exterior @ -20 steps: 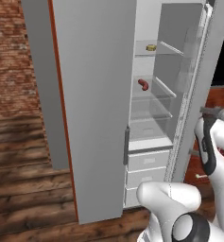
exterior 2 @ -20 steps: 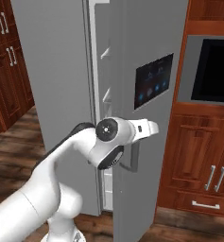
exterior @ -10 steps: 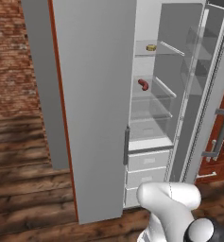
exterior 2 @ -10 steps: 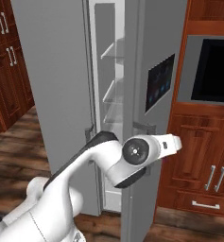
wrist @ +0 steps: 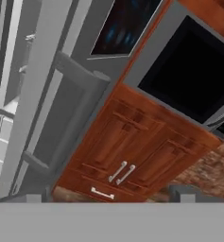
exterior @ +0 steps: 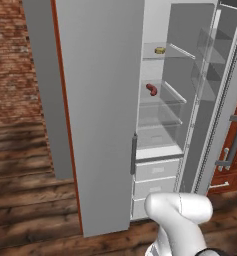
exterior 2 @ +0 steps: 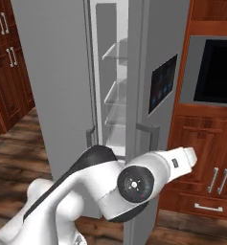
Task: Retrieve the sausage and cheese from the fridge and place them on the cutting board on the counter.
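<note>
standing wider open than a second ago, the fridge (exterior: 105, 100) door now exposes the sausage (exterior: 151, 89) and cheese (exterior: 160, 50) on its shelves, while the gripper (wrist: 104, 196), jaws newly spread, holds nothing.

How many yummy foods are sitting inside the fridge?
2. The cheese is on the top shelf, and the sausage is on the shelf below. More might hide behind the closed door.
</note>
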Tool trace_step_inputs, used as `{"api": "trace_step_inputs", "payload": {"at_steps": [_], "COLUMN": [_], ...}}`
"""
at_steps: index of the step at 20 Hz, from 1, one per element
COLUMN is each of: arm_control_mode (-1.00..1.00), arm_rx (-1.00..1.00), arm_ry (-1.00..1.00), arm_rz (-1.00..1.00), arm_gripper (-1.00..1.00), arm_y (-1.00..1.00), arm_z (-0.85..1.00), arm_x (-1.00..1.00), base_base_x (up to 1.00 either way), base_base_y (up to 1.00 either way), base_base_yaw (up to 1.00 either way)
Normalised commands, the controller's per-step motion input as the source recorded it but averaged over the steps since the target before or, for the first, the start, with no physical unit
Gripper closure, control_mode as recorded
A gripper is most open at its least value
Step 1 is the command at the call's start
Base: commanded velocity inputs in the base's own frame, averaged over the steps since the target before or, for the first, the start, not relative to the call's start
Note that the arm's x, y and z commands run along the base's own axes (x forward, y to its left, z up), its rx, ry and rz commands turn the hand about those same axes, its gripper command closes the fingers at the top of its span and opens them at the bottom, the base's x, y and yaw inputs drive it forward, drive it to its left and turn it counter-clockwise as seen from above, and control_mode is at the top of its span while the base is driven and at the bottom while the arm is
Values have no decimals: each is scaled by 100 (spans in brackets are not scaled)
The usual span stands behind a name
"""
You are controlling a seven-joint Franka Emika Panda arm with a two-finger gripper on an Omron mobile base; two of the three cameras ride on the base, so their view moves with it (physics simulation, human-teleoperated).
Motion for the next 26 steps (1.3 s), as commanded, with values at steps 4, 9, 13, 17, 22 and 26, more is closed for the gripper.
{"api": "trace_step_inputs", "payload": {"at_steps": [4, 9, 13, 17, 22, 26], "arm_control_mode": [-100, -100, -100, -100, -100, -100], "arm_rx": [-27, -26, -30, -22, -17, -14], "arm_ry": [7, 17, 24, 24, 7, 0], "arm_rz": [-21, -23, -34, -30, -37, -39], "arm_gripper": [-100, -100, -100, -100, -100, -100], "arm_y": [100, 100, 99, 86, 100, 65], "arm_z": [4, 0, 0, 0, 34, 29], "arm_x": [-1, 4, 53, 78, 58, 34], "base_base_x": [0, 0, 0, 0, 0, 0], "base_base_y": [0, 0, 0, 0, 0, 0], "base_base_yaw": [0, 0, 0, 0, 0, 0]}}
